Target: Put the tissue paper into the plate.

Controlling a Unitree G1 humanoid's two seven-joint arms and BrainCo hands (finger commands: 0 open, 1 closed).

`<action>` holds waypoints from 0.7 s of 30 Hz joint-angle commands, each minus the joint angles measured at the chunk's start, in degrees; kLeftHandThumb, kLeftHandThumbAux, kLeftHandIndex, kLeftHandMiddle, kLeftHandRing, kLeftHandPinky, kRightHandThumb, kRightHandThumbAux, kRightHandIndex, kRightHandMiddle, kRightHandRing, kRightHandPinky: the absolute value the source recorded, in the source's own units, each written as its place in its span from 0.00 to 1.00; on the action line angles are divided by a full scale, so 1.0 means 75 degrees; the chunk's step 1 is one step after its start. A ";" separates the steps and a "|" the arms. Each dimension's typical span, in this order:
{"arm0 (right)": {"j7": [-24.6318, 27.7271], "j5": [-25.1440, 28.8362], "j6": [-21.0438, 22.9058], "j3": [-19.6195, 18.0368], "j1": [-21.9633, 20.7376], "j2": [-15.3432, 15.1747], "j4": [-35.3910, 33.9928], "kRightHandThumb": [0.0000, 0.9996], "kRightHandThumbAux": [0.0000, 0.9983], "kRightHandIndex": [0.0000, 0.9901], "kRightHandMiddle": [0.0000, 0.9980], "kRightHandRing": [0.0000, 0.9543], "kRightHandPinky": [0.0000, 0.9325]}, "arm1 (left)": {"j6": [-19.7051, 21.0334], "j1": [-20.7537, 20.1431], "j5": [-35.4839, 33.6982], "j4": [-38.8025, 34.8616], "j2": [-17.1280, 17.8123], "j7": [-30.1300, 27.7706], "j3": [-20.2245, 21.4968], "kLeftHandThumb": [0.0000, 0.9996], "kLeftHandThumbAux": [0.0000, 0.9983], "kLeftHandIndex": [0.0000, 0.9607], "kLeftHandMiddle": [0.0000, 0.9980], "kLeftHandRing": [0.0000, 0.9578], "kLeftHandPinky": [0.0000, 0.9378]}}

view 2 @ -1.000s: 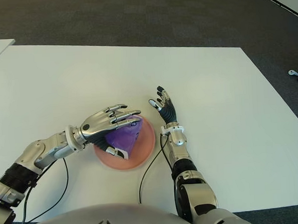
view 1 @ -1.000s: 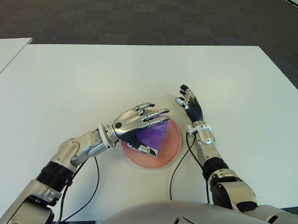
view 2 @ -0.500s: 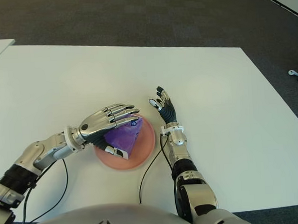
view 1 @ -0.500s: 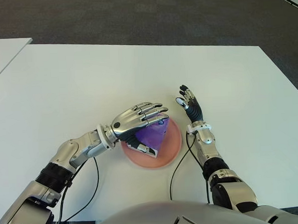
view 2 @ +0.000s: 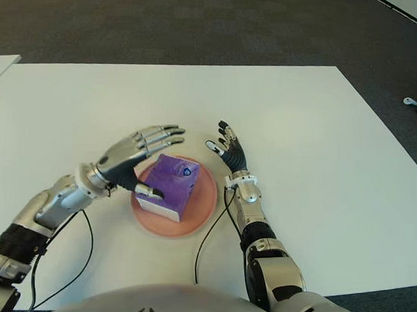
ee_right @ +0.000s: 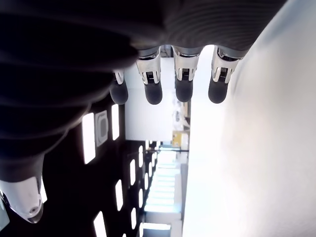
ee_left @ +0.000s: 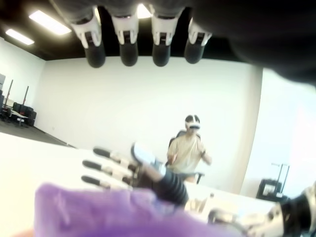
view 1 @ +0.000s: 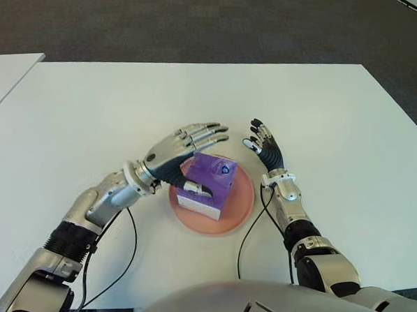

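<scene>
Left eye view: tissue paper point(view 1: 208, 184) lies diagonally in plate point(view 1: 243, 199); left hand point(view 1: 182, 149) fingers spread, empty.

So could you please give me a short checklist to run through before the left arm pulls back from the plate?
1. Tissue pack lies inside the pink plate: ok.
2. Left robot hand has let go, fingers spread above the pack: ok, though the thumb looks close to the pack's near edge.
3. Thumb clear of the pack: cannot tell.
4. Plate sits flat on the white table, well away from the edges: ok.
5. Right robot hand is open beside the plate's right side and holds nothing: ok.
6. Cables near the plate's front rim clear of the left arm's path: cannot tell.
</scene>
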 commanded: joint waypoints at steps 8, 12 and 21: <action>-0.0080 -0.0005 0.0803 0.0064 0.1124 0.0226 0.0384 0.00 0.59 0.00 0.00 0.00 0.00 | 0.1830 0.1305 -0.4996 -0.0800 -0.1397 -0.0563 0.1344 0.08 0.26 0.00 0.00 0.00 0.00; -0.0133 -0.0023 0.0878 0.0093 0.1222 0.0278 0.0221 0.00 0.59 0.00 0.00 0.00 0.00 | 0.2379 0.0915 -0.5760 -0.0172 -0.1482 -0.0879 0.1950 0.05 0.27 0.00 0.00 0.00 0.00; -0.0147 -0.0027 0.0996 0.0140 0.1317 0.0285 0.0034 0.00 0.60 0.00 0.00 0.00 0.00 | 0.2421 0.0801 -0.5925 0.0866 -0.2028 -0.1282 0.2701 0.00 0.36 0.00 0.00 0.00 0.00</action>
